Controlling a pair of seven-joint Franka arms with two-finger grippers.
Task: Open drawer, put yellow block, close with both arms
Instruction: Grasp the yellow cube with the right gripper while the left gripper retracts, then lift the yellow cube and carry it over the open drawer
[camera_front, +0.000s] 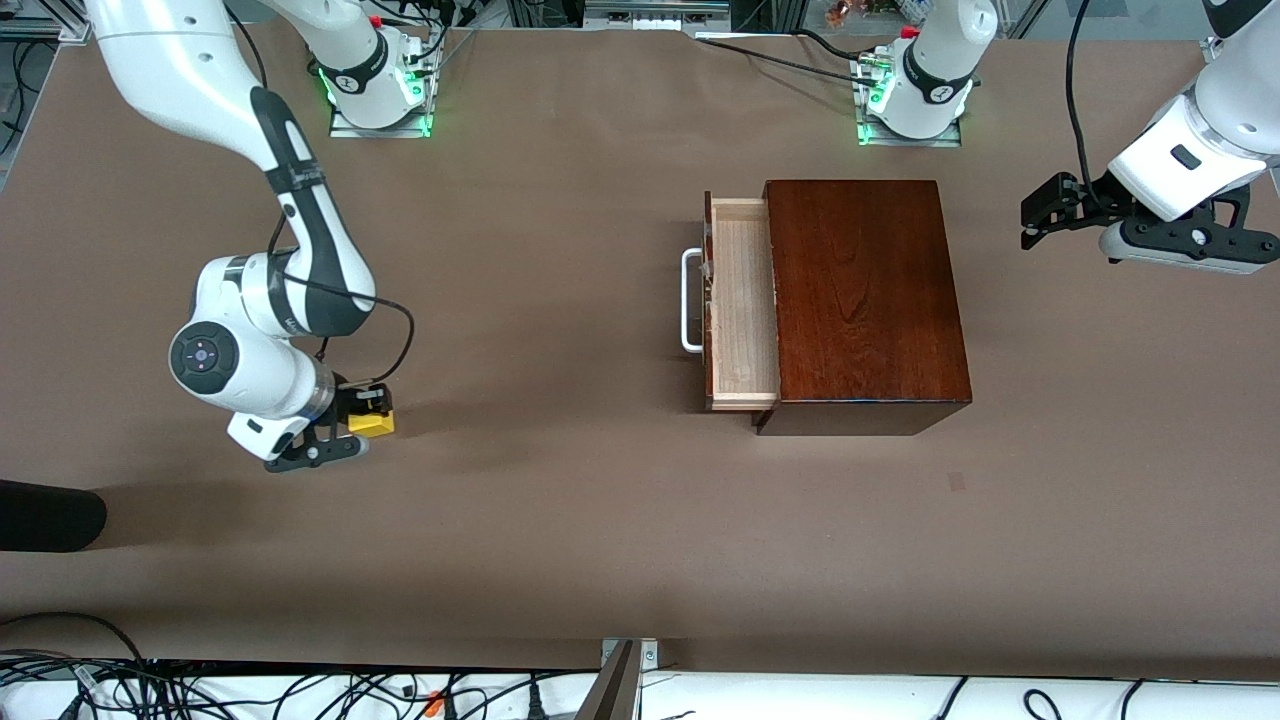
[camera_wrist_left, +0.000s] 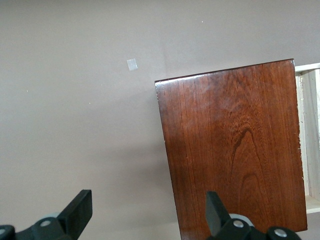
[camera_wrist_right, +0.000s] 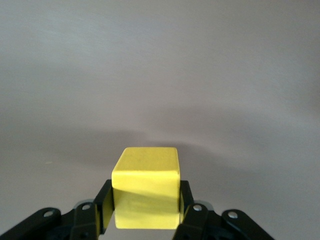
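My right gripper (camera_front: 368, 418) is shut on the yellow block (camera_front: 372, 422), low over the table at the right arm's end. In the right wrist view the small bright cube (camera_wrist_right: 146, 185) sits squarely between the black fingers (camera_wrist_right: 105, 202). The drawer (camera_front: 745, 312) stands pulled out of the dark mahogany box (camera_front: 866, 300). Its pale tray is empty, and its white handle (camera_front: 690, 300) faces the right arm's end. My left gripper (camera_front: 1032, 222) hangs open in the air past the box, toward the left arm's end. Its wrist view looks down on the box (camera_wrist_left: 235, 150) and a strip of the tray (camera_wrist_left: 311, 135).
A small pale square patch (camera_front: 957, 482) lies on the brown table, nearer the front camera than the box. A dark rounded object (camera_front: 50, 515) juts in at the right arm's end. Cables (camera_front: 300, 695) run along the table's near edge.
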